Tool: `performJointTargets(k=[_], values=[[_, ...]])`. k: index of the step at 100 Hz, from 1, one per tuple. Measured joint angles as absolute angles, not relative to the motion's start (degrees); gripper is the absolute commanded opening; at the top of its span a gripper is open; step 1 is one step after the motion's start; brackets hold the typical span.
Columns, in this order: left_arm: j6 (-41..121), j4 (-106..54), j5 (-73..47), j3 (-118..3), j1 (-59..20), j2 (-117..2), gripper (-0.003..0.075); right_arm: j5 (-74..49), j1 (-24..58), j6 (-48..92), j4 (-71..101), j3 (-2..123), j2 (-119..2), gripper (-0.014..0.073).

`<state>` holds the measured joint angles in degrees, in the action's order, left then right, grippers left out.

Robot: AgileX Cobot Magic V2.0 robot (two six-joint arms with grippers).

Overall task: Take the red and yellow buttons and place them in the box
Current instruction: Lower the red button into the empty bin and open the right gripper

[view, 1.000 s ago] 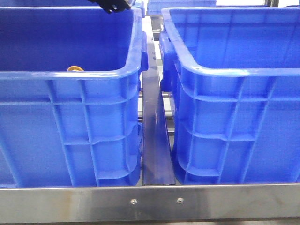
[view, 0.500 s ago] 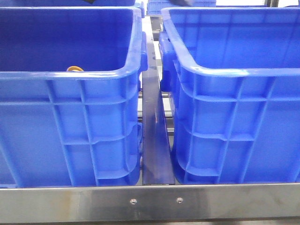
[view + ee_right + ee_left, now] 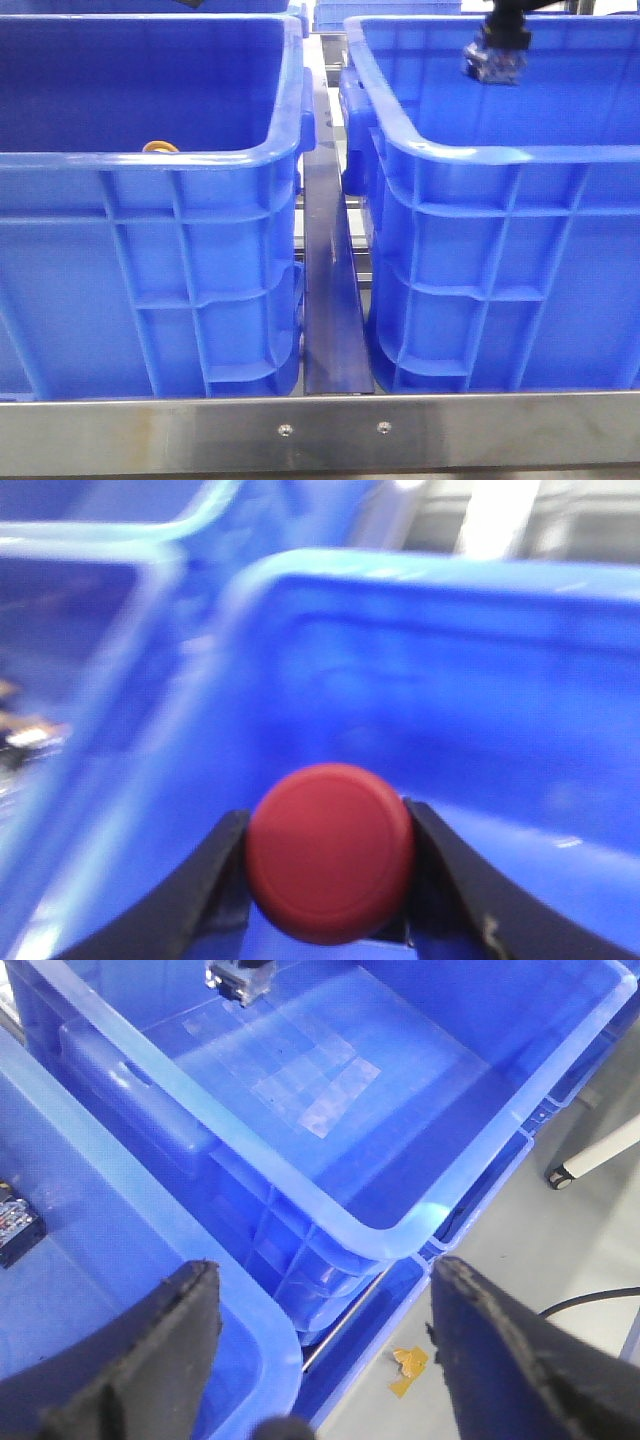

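Two large blue plastic crates stand side by side. The right gripper (image 3: 325, 900) hangs over the right-hand crate (image 3: 500, 250), its black fingers (image 3: 215, 880) clamped on the round dark red button cap (image 3: 330, 852). The left gripper (image 3: 320, 1360) has its fingers spread wide apart, holding nothing. A yellow-orange rounded thing (image 3: 160, 147), probably the other button, peeks inside the left-hand crate (image 3: 150, 270).

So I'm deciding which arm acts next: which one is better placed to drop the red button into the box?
The right gripper: it already grips the red button above the right crate. The left gripper is open and empty.
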<state>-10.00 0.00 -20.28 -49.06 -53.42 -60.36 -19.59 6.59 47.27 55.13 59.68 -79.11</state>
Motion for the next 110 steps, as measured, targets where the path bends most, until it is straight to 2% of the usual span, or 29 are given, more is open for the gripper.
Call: performJointTargets(k=[39,92,100,110], values=[[-10.00,0.00,-20.28,-49.06,-53.42,-60.36,0.0440,-2.70,6.59,48.27,55.83,59.71,-92.23,0.0211],[-10.00,0.00,-20.28,-49.06,-53.42,-60.36,0.0440,0.00,6.82,48.39,56.29,65.80,-102.30,0.0215],[-10.00,0.00,-20.28,-49.06,-53.42,-60.36,0.0440,0.00,6.82,48.39,56.29,65.80,-102.34,0.0270],[-10.00,0.00,-20.28,-49.06,-53.42,-60.36,0.0440,0.00,6.82,48.39,56.29,65.80,-102.34,0.0440]])
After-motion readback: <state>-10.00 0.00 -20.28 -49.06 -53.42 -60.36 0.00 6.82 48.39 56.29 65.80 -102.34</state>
